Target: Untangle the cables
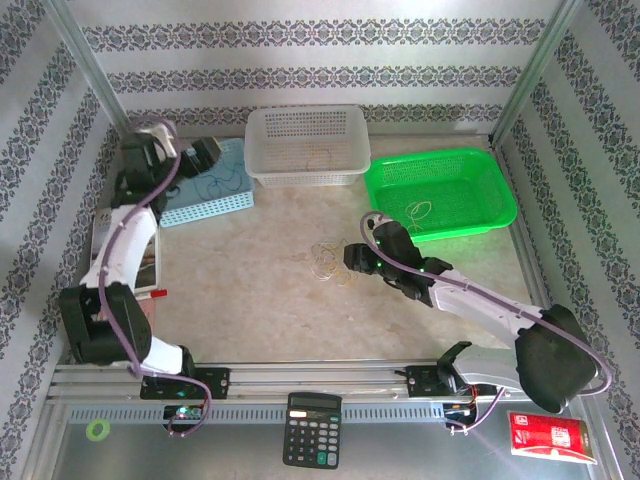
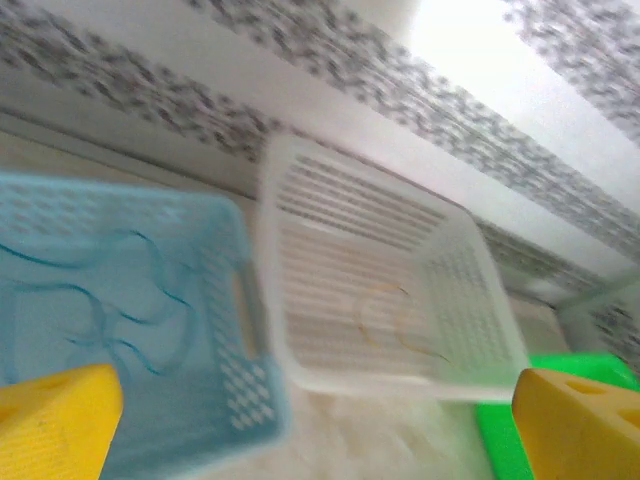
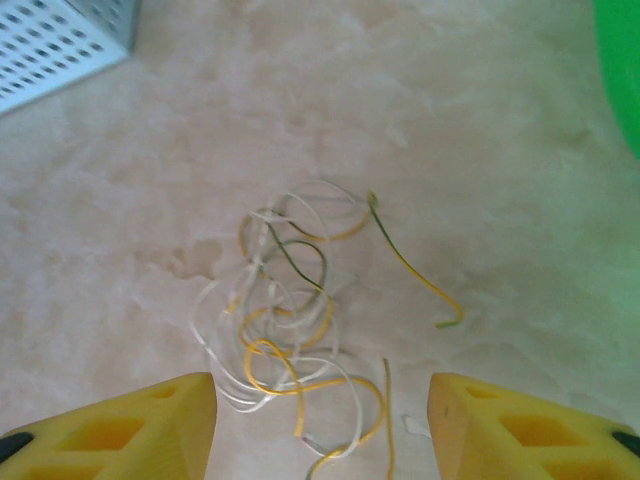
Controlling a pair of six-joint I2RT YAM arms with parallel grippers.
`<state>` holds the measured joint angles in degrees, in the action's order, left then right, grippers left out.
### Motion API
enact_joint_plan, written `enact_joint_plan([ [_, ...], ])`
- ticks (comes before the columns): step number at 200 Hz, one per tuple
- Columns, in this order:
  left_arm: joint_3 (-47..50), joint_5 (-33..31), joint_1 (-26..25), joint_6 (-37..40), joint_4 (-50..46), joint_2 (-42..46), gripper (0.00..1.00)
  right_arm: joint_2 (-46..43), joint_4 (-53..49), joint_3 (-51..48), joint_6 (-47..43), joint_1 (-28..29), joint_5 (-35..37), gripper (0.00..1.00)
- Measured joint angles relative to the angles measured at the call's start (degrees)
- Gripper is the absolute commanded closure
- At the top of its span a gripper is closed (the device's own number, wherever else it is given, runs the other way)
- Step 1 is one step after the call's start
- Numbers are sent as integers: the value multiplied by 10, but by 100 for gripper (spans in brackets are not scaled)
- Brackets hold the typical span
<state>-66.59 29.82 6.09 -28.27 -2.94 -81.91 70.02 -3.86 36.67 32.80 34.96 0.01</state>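
**Right end effector poised over the tangle**

Your right end effector [image 3: 320,425] sat closest to the lens. Its yellow fingers [image 3: 110,430] were partly open and held nothing, and the tangle of cables [image 3: 290,320] lay on the bench [image 3: 480,150] just beyond them.

To do this step well, I judged you needed to single out one strand rather than scoop up the whole knot. The yellow-green strand [image 3: 415,275] trailing off to the right looked freest. Pinching its loose end and drawing it slowly sideways seemed least likely to tighten the white and yellow loops.

Your left end effector [image 2: 320,425] stood wide open and empty above the blue basket [image 2: 240,400], where a blue cable [image 2: 120,310] lay. That wrist view also showed a tan loop [image 2: 385,320] inside the white basket [image 2: 480,300], which the overhead view gave only faintly. The overhead view added the green basket [image 1: 440,155] holding another loop [image 1: 420,210], and it showed that your two arms were working well apart.
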Motion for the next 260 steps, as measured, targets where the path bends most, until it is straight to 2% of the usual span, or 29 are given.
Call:
enact_joint_plan([
  [38, 176, -5, -131, -46, 35, 100, 0, 16, -6, 0, 16, -17, 17, 45],
  [63, 271, -34, -188, -68, 46, 166, 0, 20, -6, -7, 46, -22, 15, 44],
  [100, 317, -64, -208, -85, 53, 222, 0, 3, 2, -51, 101, -9, 4, 42],
  [162, 317, -75, -233, -94, 76, 207, 0, 22, 38, -77, 182, 56, 0, 44],
  [178, 317, -75, -237, -95, 78, 202, 0, 47, 48, -75, 189, 66, -1, 50],
  [187, 317, -74, -239, -95, 80, 201, 0, 62, 52, -74, 196, 69, -1, 57],
  [199, 318, -74, -241, -95, 83, 201, 0, 81, 57, -71, 198, 69, -1, 81],
  [212, 318, -75, -242, -95, 85, 201, 0, 92, 58, -65, 196, 69, -3, 100],
  [236, 318, -74, -245, -95, 86, 201, 0, 85, 58, -54, 184, 69, -6, 100],
  [260, 323, -74, -245, -97, 89, 202, 0, 27, 50, -43, 159, 69, -21, 100],
])
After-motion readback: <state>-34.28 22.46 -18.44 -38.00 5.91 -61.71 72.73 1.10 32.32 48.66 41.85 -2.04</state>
